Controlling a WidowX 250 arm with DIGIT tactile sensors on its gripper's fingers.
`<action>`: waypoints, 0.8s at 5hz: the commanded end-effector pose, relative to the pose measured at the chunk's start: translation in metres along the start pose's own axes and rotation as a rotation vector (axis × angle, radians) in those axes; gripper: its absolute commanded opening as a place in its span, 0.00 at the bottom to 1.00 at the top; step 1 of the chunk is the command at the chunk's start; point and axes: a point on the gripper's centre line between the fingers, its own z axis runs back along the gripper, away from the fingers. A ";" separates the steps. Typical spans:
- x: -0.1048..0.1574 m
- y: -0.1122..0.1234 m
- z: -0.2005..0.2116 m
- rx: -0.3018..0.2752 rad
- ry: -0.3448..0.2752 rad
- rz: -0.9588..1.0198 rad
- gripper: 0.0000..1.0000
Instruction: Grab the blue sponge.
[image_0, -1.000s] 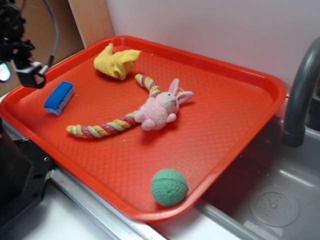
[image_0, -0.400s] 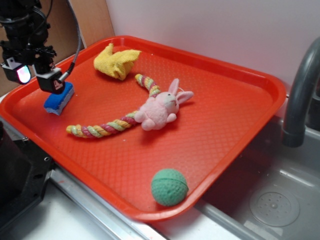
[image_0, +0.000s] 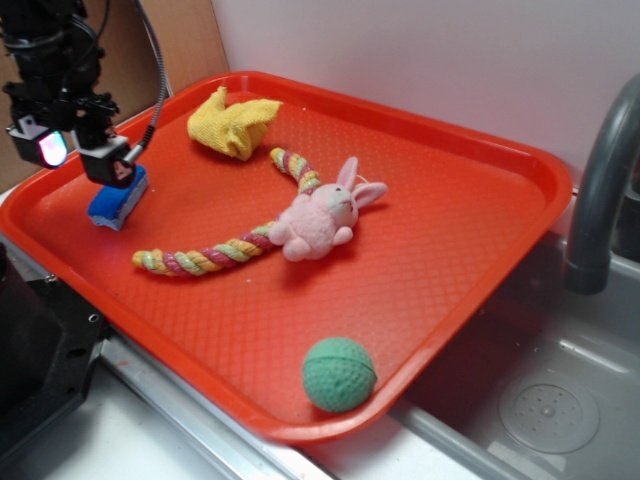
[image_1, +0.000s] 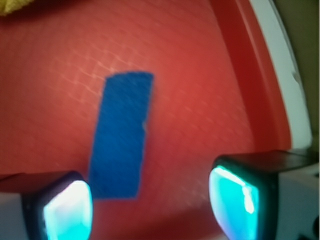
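Observation:
The blue sponge (image_0: 117, 201) lies flat on the left part of the red tray (image_0: 470, 230), partly covered by my gripper (image_0: 80, 152), which hovers just above its far end. In the wrist view the blue sponge (image_1: 123, 132) is a long blue strip ahead of the jaws, its near end close to the left fingertip (image_1: 66, 210). My gripper (image_1: 150, 205) is open, with the sponge's near end showing between the fingers.
A yellow cloth (image_0: 234, 122) lies at the tray's back. A pink plush rabbit (image_0: 322, 215) on a braided rope (image_0: 205, 258) crosses the middle. A green ball (image_0: 339, 374) rests near the front rim. A sink with a grey faucet (image_0: 598, 200) is at right.
The gripper has swung from left of the tray to over the sponge's far end, then edged slightly right. The sponge and the other items have not moved.

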 end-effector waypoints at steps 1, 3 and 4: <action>0.015 -0.017 -0.011 -0.003 -0.058 0.037 1.00; 0.021 -0.013 -0.043 0.003 0.031 0.072 1.00; 0.014 -0.011 -0.044 0.026 0.044 0.073 0.00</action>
